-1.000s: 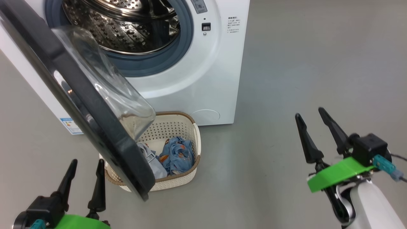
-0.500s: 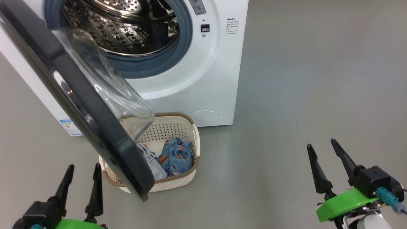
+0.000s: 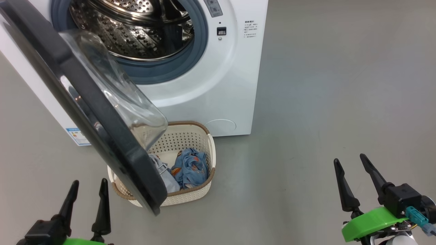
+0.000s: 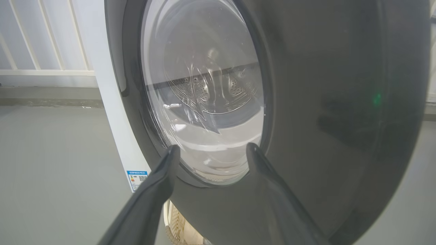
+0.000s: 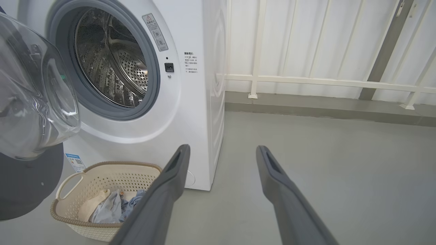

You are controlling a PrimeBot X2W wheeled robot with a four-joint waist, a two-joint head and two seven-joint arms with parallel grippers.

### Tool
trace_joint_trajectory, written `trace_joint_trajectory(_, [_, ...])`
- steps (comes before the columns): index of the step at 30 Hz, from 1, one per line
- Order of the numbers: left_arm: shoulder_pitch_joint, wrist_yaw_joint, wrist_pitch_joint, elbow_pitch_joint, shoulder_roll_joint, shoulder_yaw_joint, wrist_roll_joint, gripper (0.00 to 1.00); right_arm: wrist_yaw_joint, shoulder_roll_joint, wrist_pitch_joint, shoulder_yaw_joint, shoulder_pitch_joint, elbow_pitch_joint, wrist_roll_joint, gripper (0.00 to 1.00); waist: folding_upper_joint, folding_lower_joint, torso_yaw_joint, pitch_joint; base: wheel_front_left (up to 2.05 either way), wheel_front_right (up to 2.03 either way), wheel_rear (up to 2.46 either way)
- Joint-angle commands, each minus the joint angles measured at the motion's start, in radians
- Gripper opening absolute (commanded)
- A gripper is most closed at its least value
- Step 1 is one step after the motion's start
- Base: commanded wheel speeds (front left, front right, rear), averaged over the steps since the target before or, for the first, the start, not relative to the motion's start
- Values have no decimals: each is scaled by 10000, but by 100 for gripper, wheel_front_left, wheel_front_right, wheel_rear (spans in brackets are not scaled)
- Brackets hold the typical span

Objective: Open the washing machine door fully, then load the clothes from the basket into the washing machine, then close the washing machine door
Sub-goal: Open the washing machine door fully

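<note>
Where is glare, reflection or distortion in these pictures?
Head view: a bright streak glares on the washing machine door. Left wrist view: its glossy rim mirrors a green spot, its glass warps the background. Right wrist view: the drum glitters.

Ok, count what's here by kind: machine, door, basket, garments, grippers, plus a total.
Washing machine: 1
Washing machine door: 1
Basket: 1
Garments showing in the basket: 3 (cream-beige garment, pale blue-white garment, blue garment with orange print)
Grippers: 2 (left gripper, right gripper)
Total: 8

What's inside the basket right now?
In the basket: a cream garment, a pale blue-white one and blue fabric with orange print. What lies under them is covered. The door overhangs its left side.
</note>
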Motion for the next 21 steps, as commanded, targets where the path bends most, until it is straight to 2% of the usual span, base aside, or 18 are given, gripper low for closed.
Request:
trace_joint_trajectory(1, [-122,-15,-63,-276,132,371,135,100,16,-28,-120,195,79,-290,-172,100,0,0,24,-11,0,0,0])
trace_joint_trajectory(21, [0,-15,-63,-303,154,271,56,100,16,50,-120,19,259,-14,-265,100,0,0,117,-178,0,0,0])
